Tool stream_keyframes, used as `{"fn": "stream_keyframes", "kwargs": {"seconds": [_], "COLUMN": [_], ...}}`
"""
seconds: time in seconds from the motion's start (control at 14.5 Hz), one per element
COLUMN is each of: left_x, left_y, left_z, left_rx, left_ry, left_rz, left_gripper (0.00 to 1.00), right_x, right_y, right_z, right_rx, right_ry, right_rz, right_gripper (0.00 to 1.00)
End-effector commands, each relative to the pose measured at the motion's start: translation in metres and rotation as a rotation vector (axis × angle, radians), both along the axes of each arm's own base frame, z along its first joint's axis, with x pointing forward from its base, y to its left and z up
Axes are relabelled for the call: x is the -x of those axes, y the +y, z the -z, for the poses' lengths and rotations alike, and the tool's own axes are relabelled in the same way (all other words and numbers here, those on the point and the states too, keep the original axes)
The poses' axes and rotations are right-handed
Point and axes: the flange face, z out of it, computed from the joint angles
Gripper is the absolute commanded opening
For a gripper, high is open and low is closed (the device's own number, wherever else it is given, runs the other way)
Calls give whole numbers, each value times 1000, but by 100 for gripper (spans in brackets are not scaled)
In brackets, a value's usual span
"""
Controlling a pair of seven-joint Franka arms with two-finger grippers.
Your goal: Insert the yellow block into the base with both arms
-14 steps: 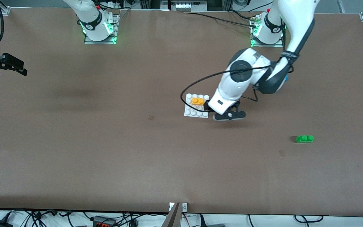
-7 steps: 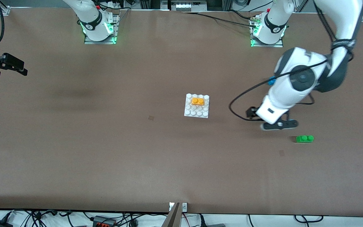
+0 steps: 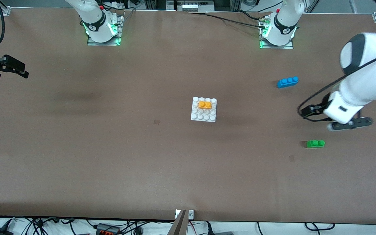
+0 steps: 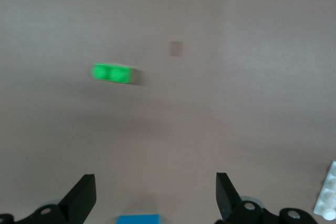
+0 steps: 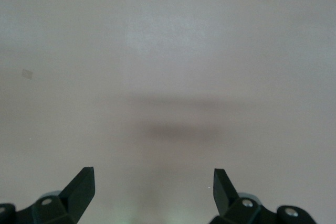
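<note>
The yellow block (image 3: pixel 205 104) sits on the studs of the white base (image 3: pixel 203 115) at the middle of the table, in the part of the plate farther from the front camera. No gripper touches either. My left gripper (image 3: pixel 349 124) (image 4: pixel 155 177) hangs open and empty over bare table toward the left arm's end, well away from the base. A corner of the base (image 4: pixel 328 198) shows in the left wrist view. My right gripper (image 5: pixel 152 174) is open with nothing in it over bare table, and that arm waits.
A blue three-stud brick (image 3: pixel 287 82) (image 4: pixel 138 219) lies toward the left arm's end, farther from the front camera than the left gripper. A green two-stud brick (image 3: pixel 315 143) (image 4: pixel 113 73) lies nearer to that camera.
The left arm has swung away from beside the base toward its own end of the table, uncovering the blue brick. The yellow block has stayed on the base.
</note>
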Motion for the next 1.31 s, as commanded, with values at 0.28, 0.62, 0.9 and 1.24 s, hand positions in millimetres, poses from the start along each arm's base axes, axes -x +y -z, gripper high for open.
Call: {"fn": "stream_keyframes", "kwargs": {"seconds": [0.28, 0.62, 0.9, 1.24], "left_x": [13, 14, 16, 18], "left_y": [52, 53, 54, 51], "left_z": [-92, -106, -104, -104], "left_rx": [35, 75, 85, 89], "left_ry": [0, 44, 61, 81], "left_rz": [110, 230, 182, 164], "left_gripper": [100, 100, 100, 100], "right_x": [-2, -2, -2, -2], "right_y": [2, 2, 2, 2], "right_z": [-6, -6, -6, -5], "right_rx": [-10, -10, -12, -15], "right_ry": [-6, -8, -8, -9], "right_rz": [3, 3, 3, 5], "right_gripper": [100, 100, 100, 100]}}
